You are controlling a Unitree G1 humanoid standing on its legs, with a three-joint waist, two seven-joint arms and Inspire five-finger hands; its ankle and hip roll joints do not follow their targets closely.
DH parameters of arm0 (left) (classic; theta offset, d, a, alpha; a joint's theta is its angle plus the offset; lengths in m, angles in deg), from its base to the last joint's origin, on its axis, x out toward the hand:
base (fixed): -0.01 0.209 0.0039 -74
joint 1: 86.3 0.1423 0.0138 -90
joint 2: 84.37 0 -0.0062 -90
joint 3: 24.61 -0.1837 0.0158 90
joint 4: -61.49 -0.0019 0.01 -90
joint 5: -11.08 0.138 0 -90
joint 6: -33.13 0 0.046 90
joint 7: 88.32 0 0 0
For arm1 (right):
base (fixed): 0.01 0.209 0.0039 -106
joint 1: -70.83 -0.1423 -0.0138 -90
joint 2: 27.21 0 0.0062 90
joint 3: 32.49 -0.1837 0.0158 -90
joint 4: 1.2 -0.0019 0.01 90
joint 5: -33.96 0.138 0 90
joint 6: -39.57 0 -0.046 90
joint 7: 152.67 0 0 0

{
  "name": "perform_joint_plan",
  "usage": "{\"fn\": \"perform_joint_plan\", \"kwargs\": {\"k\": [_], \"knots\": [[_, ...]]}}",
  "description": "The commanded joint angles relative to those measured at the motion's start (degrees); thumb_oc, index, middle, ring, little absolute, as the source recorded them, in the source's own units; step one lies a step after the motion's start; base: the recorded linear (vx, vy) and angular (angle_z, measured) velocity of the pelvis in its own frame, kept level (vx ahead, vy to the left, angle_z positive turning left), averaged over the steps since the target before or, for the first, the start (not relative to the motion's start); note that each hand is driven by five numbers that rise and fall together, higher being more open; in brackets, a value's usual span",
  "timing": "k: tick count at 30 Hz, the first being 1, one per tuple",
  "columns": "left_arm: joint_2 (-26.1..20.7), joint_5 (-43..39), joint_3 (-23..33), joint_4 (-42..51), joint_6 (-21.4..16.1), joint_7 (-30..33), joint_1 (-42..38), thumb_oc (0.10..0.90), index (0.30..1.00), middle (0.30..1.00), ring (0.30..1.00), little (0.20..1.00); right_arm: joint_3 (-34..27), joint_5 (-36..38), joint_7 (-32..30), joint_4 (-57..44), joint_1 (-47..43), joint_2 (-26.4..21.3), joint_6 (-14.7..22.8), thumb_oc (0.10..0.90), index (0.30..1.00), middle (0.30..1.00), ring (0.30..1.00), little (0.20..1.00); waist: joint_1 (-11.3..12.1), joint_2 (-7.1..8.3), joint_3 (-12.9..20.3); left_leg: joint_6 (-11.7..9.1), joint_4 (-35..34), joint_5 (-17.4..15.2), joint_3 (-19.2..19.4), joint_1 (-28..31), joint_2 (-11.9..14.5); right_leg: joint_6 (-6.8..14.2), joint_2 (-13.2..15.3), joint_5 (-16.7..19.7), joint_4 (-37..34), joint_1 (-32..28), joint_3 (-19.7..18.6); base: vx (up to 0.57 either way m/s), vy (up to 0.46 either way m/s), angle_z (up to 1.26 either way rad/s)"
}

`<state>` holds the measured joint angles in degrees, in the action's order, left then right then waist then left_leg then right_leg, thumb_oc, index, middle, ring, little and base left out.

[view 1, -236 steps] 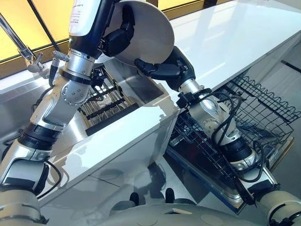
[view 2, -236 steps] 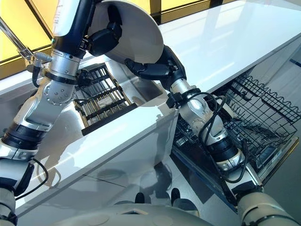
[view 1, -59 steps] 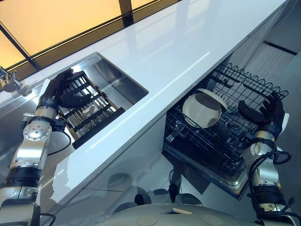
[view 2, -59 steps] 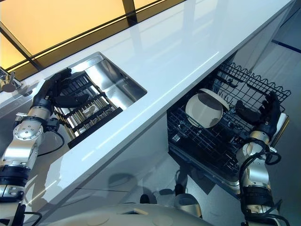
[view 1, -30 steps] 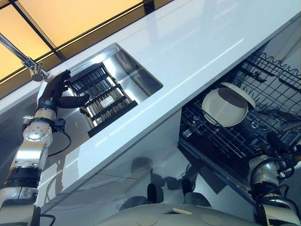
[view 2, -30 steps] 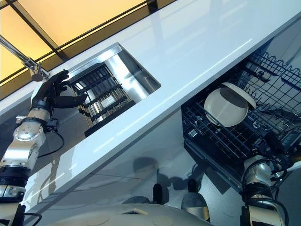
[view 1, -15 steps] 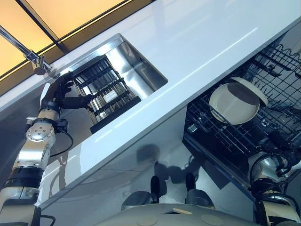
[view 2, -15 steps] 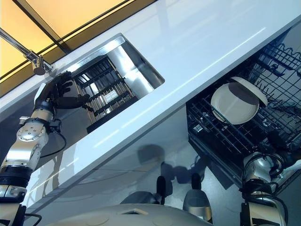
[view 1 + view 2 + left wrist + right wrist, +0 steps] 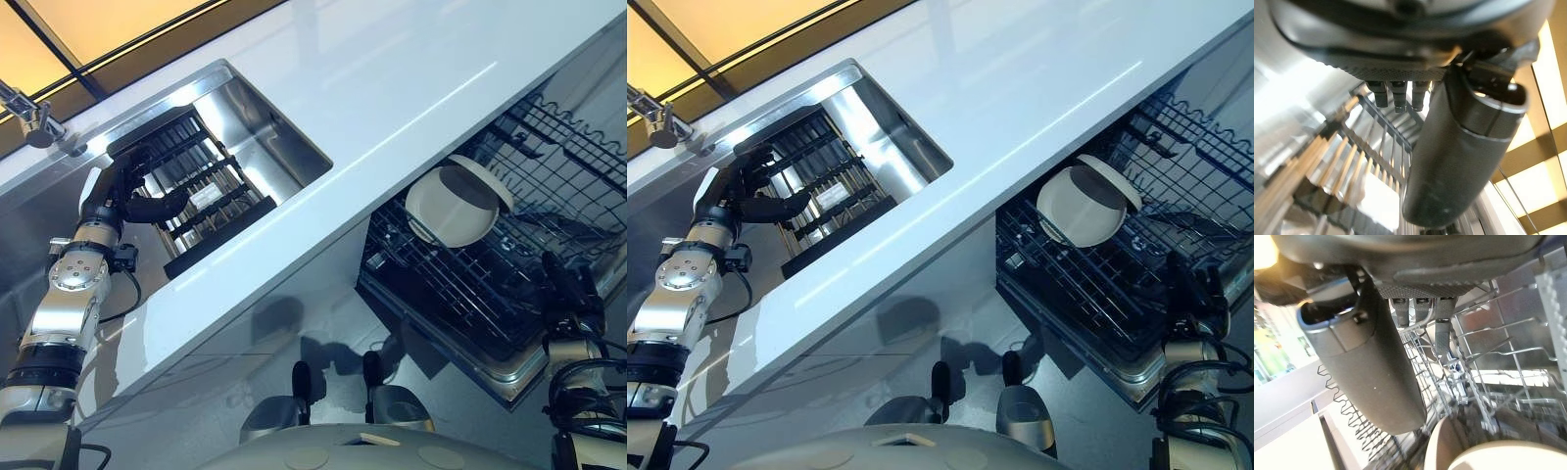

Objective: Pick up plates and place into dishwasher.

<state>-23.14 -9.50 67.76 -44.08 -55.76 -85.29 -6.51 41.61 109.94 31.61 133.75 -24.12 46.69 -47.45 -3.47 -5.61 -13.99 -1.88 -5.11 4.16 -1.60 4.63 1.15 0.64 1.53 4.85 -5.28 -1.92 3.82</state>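
Plate stands tilted in dishwasher rack, right of scene, below counter edge. Right hand sits near right, just beside rack's near corner, apart from plate, fingers straight and relaxed, holding nothing. Left hand far left over sink, fingers spread, thumb out, touching dark drying rack that sits in sink. Faucet at far left.
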Motion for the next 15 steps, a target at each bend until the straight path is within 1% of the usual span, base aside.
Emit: {"fn": "perform_joint_plan", "kwargs": {"k": [1,3,4,7,8,10,11,12,13,15], "knots": [[-4.28,1.79,2.02,-0.52,-5.09,2.34,-9.31,0.800,0.900,0.900,0.900,0.900,13.36,4.02,14.47,-12.29,-9.76,5.69,-10.57,0.800,0.900,0.900,0.900,0.900,3.51,2.18,2.76,1.99,1.37,-2.24,-0.25,-1.46,-4.59,1.34,0.40,-2.34,2.10,-1.33,0.46,0.04,-0.007,-0.12],[-3.81,2.13,0.68,-0.96,-4.74,2.97,-10.40,0.800,0.900,0.900,0.900,0.900,15.30,6.62,13.52,-14.21,-13.29,6.15,-10.87,0.800,0.900,0.900,0.900,0.900,4.02,2.50,3.00,1.98,1.57,-2.41,-0.32,-1.31,-4.67,1.43,0.42,-2.00,1.34,-1.82,0.70,0.05,-0.001,-0.06],[-3.52,2.26,-0.16,-0.97,-4.27,3.46,-11.02,0.800,0.900,0.900,0.900,0.900,16.84,7.99,11.65,-15.82,-16.57,6.86,-10.21,0.800,0.900,0.900,0.900,0.900,4.63,2.69,3.19,2.07,1.76,-2.55,-0.38,-1.26,-4.72,1.46,0.45,-1.80,0.88,-2.12,0.89,0.04,-0.001,-0.06],[-3.23,2.54,-1.02,-1.28,-3.94,3.89,-11.54,0.800,0.900,0.900,0.900,0.900,18.43,9.19,9.80,-17.81,-20.65,8.10,-9.19,0.800,0.900,0.900,0.900,0.900,5.42,2.86,3.41,2.15,2.10,-2.78,-0.48,-1.25,-4.81,1.51,0.50,-1.66,0.58,-2.29,1.06,0.03,0.002,-0.15],[-2.92,2.84,-1.56,-1.26,-3.54,4.46,-11.78,0.800,0.900,0.900,0.900,0.900,19.81,4.55,6.47,-19.63,-23.75,9.14,-5.50,0.800,0.900,0.900,0.900,0.900,6.04,2.94,3.65,2.22,2.43,-2.93,-0.65,-1.35,-4.90,1.49,0.53,-1.62,0.37,-2.46,1.07,0.03,0.014,-0.21],[-3.04,2.61,-2.00,-1.48,-3.26,4.72,-12.10,0.800,0.900,0.900,0.900,0.900,21.13,-0.71,2.38,-20.46,-26.06,9.47,-1.65,0.800,0.900,0.900,0.900,0.900,6.45,3.00,3.90,2.29,2.61,-3.00,-0.77,-1.36,-5.01,1.44,0.52,-1.57,0.32,-2.56,0.99,0.01,0.022,-0.15],[-3.29,2.34,-2.22,-1.98,-3.03,4.69,-12.60,0.800,0.900,0.900,0.900,0.900,21.65,-8.91,-2.82,-20.96,-28.21,9.39,1.66,0.800,0.900,0.900,0.900,0.900,6.67,3.07,4.01,2.34,2.96,-2.48,-0.73,-1.82,-5.13,1.35,0.60,-0.92,0.28,-2.29,0.93,-0.01,0.032,-0.07],[-3.35,2.27,-2.30,-2.25,-2.95,4.70,-12.73,0.800,0.900,0.900,0.900,0.900,21.87,-15.29,-6.08,-21.45,-29.21,9.03,3.54,0.800,0.900,0.900,0.900,0.900,6.78,3.09,4.20,2.39,3.02,-2.47,-0.78,-1.87,-5.17,1.29,0.59,-0.88,0.28,-2.29,0.81,-0.01,0.050,-0.03],[-3.28,2.23,-2.27,-2.35,-2.89,4.83,-12.60,0.800,0.900,0.900,0.900,0.900,22.20,-23.39,-8.79,-22.51,-30.10,8.37,4.70,0.800,0.900,0.900,0.900,0.900,6.86,3.07,4.43,2.49,3.08,-2.41,-0.89,-1.96,-5.26,1.21,0.57,-0.82,0.33,-2.24,0.67,0.03,0.062,0.03],[-2.82,2.23,-2.04,-2.82,-3.38,5.28,-11.91,0.800,0.900,0.900,0.900,0.900,22.65,-35.01,-14.97,-25.27,-29.93,6.38,5.12,0.800,0.900,0.900,0.900,0.900,6.71,3.07,4.73,2.66,3.01,-2.43,-1.11,-1.70,-5.52,1.09,0.50,-0.94,0.50,-2.51,0.27,0.03,0.078,0.03]]}}
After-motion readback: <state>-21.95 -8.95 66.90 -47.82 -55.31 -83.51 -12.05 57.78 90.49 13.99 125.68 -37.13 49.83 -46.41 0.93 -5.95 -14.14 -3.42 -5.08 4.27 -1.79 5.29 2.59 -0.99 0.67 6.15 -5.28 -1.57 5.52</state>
